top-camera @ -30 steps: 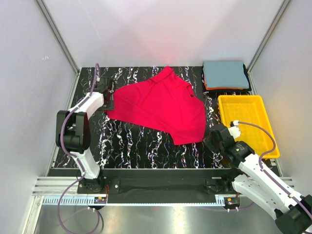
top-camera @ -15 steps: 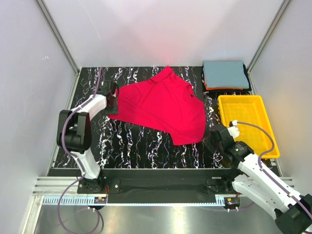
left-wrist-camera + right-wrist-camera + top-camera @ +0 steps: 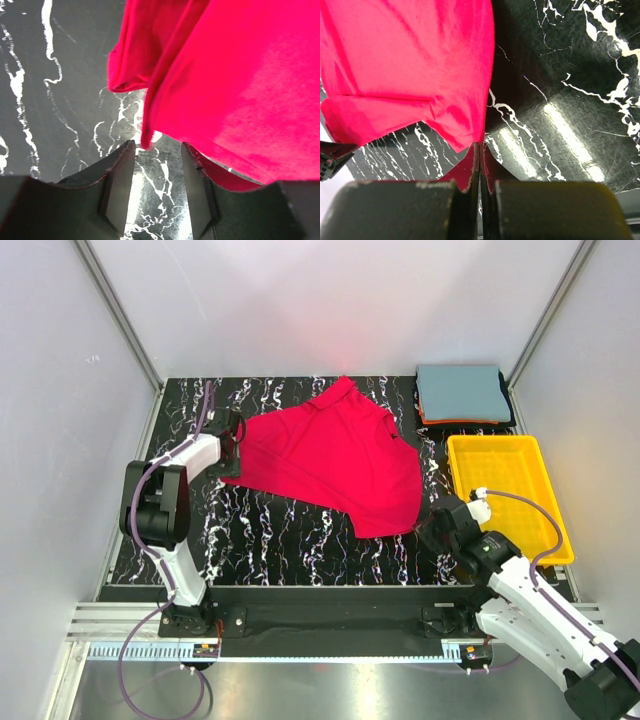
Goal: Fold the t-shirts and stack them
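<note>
A bright red t-shirt (image 3: 335, 455) lies spread and slightly rumpled on the black marbled table (image 3: 270, 535). My left gripper (image 3: 233, 437) is at its left corner; in the left wrist view the gripper (image 3: 157, 150) is open, and a folded edge of the red shirt (image 3: 235, 80) hangs just ahead of the fingertips. My right gripper (image 3: 432, 520) is at the shirt's near right corner; in the right wrist view it (image 3: 481, 148) is shut, pinching the corner of the red shirt (image 3: 410, 65). A folded grey-blue t-shirt (image 3: 463, 392) tops a stack with thin orange and dark ones at the back right.
An empty yellow plastic tray (image 3: 508, 495) stands at the right, between the stack and my right arm. Grey walls with metal posts enclose the table on the left, back and right.
My left gripper has moved slightly right, at the red shirt's left corner. The right gripper and the shirt have barely moved.
</note>
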You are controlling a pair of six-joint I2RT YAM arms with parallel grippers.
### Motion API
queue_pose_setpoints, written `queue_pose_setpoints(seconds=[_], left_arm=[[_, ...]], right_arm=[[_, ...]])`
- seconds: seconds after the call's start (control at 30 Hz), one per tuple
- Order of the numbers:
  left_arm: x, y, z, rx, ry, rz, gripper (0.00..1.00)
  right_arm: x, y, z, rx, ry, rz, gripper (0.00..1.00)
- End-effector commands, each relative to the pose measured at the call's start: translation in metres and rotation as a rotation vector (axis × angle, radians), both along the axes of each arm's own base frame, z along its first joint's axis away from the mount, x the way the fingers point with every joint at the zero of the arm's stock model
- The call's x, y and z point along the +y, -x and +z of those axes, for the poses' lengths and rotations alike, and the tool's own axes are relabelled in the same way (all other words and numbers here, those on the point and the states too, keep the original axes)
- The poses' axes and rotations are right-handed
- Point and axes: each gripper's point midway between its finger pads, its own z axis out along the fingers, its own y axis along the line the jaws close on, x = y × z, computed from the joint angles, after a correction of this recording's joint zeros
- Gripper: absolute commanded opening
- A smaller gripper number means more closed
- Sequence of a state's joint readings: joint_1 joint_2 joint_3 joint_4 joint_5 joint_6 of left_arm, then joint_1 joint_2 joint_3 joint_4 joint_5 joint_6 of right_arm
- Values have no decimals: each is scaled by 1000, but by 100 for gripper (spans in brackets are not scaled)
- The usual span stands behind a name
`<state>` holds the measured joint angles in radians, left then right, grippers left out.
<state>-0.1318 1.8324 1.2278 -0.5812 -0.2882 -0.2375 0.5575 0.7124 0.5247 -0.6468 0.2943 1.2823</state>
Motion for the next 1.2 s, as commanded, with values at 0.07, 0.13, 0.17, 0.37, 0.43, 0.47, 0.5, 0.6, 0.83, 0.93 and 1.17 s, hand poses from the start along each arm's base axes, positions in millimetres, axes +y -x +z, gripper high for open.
queue_pose_setpoints(seconds=[0.07,0.13,0.17,0.37,0.43,0.47,0.5,0.6,0.83,0.93,1.17], left_arm=[[15,-6,13,-44,-74,29,47],[12,-6,10,-39,-54,23,47],[11,-7,10,-37,-54,20,47],[8,-9,4,-21,-44,16,33],[9,-10,6,-26,-47,18,23],[9,-11,8,-32,-47,21,14],[9,-12,9,-36,-48,21,10],[10,-13,16,-53,-48,30,0],[16,-18,44,-129,-24,74,0],[14,-22,71,-170,-7,67,0],[16,-12,186,-399,25,84,0]], right_arm=[[5,-8,12,-46,-8,12,0],[4,-7,11,-44,-5,14,0],[4,-7,10,-44,-5,15,0],[3,-3,9,-50,-12,22,0],[3,-4,10,-60,-12,20,0],[3,-4,9,-57,-10,20,0],[2,-4,10,-60,-9,18,0],[2,-4,9,-55,-9,18,0],[1,-6,14,-71,11,29,0],[-1,-10,24,-105,28,30,0],[-18,-32,102,-256,135,-11,0]])
